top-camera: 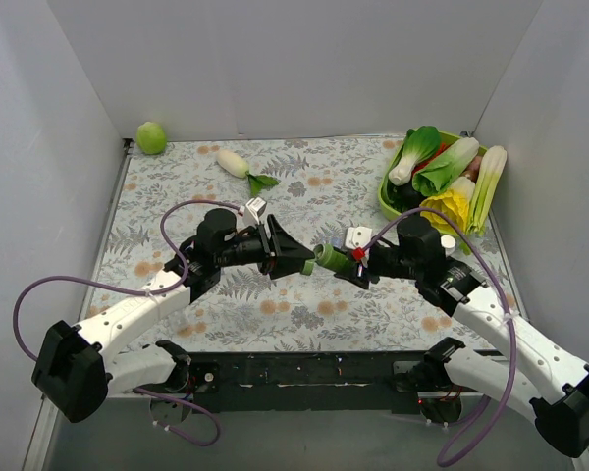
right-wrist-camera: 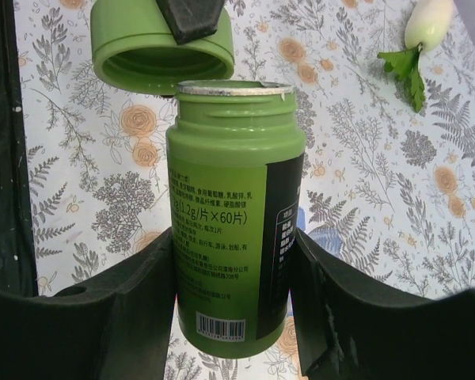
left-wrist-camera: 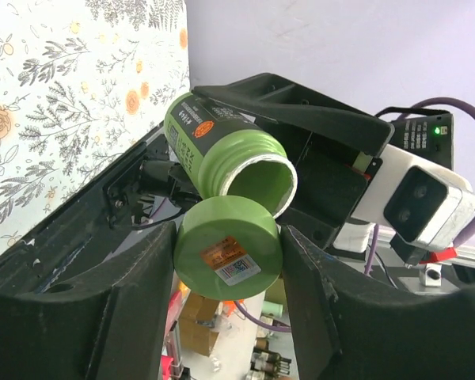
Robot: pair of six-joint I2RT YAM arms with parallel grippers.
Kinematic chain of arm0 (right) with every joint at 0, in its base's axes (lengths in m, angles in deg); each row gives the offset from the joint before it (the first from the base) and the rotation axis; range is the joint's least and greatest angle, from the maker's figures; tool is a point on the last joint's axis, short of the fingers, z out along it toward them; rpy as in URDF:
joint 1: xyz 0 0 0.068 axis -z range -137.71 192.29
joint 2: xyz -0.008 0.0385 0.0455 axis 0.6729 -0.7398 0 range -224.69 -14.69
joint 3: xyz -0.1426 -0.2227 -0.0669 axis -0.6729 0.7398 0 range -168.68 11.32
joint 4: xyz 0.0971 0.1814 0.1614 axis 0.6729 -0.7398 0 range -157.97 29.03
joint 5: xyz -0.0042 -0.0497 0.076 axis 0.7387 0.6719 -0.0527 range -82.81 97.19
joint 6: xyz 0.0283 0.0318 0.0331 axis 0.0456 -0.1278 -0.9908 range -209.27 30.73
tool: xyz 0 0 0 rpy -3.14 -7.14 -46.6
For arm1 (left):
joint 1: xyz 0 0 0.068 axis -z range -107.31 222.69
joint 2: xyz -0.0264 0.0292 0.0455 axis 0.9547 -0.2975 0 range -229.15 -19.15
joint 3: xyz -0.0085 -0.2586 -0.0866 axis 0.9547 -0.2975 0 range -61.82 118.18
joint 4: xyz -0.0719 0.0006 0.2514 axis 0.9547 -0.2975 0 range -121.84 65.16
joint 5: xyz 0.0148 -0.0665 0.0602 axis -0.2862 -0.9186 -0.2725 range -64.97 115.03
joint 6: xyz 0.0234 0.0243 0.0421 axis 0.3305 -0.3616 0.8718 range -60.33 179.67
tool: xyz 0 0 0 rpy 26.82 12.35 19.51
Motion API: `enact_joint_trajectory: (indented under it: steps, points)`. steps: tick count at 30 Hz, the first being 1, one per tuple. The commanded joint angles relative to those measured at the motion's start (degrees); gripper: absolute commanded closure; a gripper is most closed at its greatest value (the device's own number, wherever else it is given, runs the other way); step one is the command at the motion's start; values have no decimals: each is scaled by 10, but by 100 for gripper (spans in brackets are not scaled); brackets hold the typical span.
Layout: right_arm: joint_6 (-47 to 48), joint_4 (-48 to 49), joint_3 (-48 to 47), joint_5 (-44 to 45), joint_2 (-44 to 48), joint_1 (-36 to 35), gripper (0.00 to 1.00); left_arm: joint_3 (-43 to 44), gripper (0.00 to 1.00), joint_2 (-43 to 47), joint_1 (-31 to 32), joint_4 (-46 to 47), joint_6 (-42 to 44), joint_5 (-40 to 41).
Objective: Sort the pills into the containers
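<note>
Two grippers occupied, mid-table. Left gripper closed around green cap; right gripper closed around uncapped green bottle, lying sideways, mouth leftward. Containers rest on table just far of bottle. Risk: pills rolling from the open sideways mouth, missing the compartments.

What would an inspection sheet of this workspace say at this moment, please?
Surface: floral mat, no spills seen.
Job's things: green bottle open; cap off, held near its mouth; pills and containers: nothing seen clearly.
Clutter: radish and green fruit at the back; tray of vegetables at the back right.
Grippers: left gripper, jaws shut on the cap; right gripper, jaws shut on the green bottle.
Cables: purple cables loop beside both arms; no snag seen.
Surroundings: white walls on three sides.
</note>
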Motion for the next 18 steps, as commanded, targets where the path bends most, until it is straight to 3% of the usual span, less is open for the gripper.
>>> enact_joint_trajectory:
  steps: [1, 8, 18]
  points:
    - [-2, -17, -45, 18, -6, -25, 99, -2, 83, 1, 6, 12, -23, 35]
    - [10, -44, -50, 33, -4, -41, 99, -13, 84, 10, 7, 10, -48, 72]
    - [31, -52, -61, 56, -27, -64, 99, 21, 84, -18, 28, -11, -54, 48]
